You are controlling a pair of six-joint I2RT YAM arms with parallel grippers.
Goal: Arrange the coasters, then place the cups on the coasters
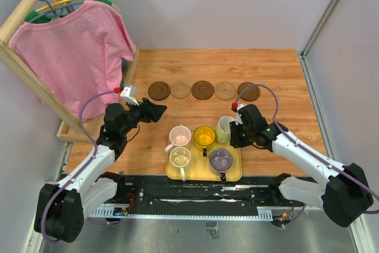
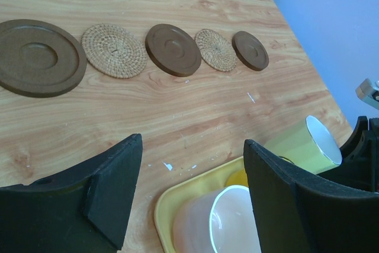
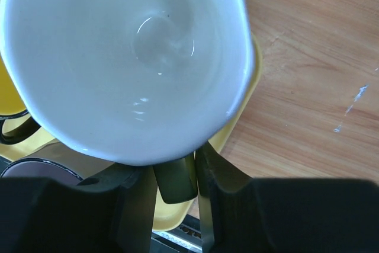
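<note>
Five coasters lie in a row at the back of the table: dark brown (image 1: pixel 159 90), tan (image 1: pixel 180 90), dark brown (image 1: pixel 202 89), tan (image 1: pixel 225 90), dark brown (image 1: pixel 249 92). The yellow tray (image 1: pixel 232 173) holds a pink cup (image 1: pixel 180 136), a yellow cup (image 1: pixel 204 137), a cream cup (image 1: pixel 179 158) and a grey-purple cup (image 1: pixel 221 159). My right gripper (image 3: pixel 173 167) is shut on the handle of a pale green cup (image 3: pixel 124 57) with a white inside, tilted at the tray's far right corner (image 1: pixel 225 127). My left gripper (image 2: pixel 192 140) is held open high over the bare wood beyond the tray's far left corner.
A wooden clothes rack with a pink T-shirt (image 1: pixel 77 51) stands along the left side, its base (image 1: pixel 71 131) close to my left arm. Grey walls close in the table at the back and right (image 1: pixel 320 87). Bare wood (image 1: pixel 195 114) lies between the coaster row and the tray.
</note>
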